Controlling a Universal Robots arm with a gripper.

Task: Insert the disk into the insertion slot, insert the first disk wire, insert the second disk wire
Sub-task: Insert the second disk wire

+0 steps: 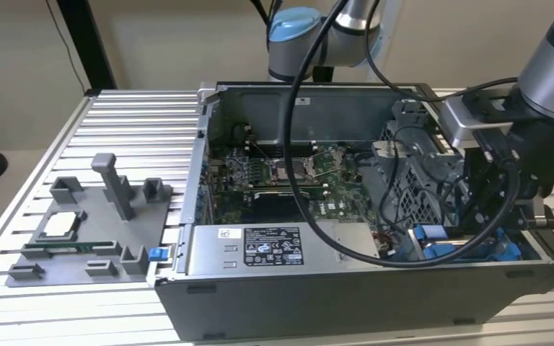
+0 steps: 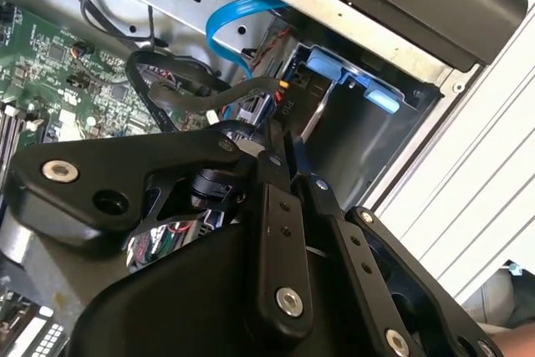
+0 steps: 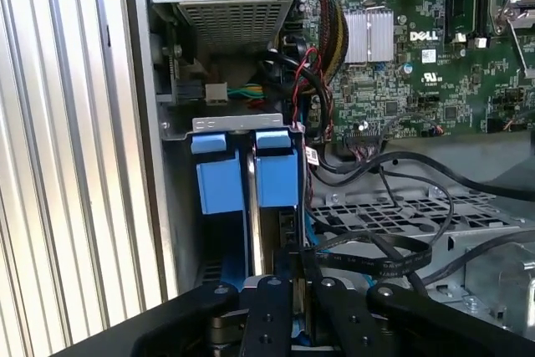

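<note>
At the exterior view's right, the arm reaches down into the open computer case (image 1: pixel 287 299), which sits on the ribbed metal bench (image 1: pixel 133 130); the hand (image 1: pixel 484 238) is low in the case's near right corner, where blue plastic of the disk (image 1: pixel 450 249) shows beside it. Along the case's near wall lies the grey labelled power supply box (image 1: pixel 272 249), with the green motherboard (image 1: pixel 287 173) behind it and a perforated grey metal cage (image 1: pixel 421 191) between the board and the arm. On the exterior view's left, right beside the case, a grey fixture tray (image 1: pixel 84 238) rests on the bench with a small blue piece (image 1: pixel 158 253) at its corner. Seen in the second wrist view, the hand (image 2: pixel 288 169) has its two black fingers (image 2: pixel 276 232) drawn close together, nearly touching at the tips; whether they grip anything between them I cannot tell. Just beyond them is the insertion slot (image 2: pixel 359 135), a grey sheet-metal bay with blue tabs at its far end, and a blue flat cable (image 2: pixel 230 27) curves above it. Seen in the first wrist view, the hand (image 3: pixel 292 277) is right over the disk (image 3: pixel 247 181), whose two blue end tabs stand side by side in the insertion slot (image 3: pixel 180 206) next to the case wall. Black cables (image 3: pixel 393 248) cross the perforated cage beside it.
</note>
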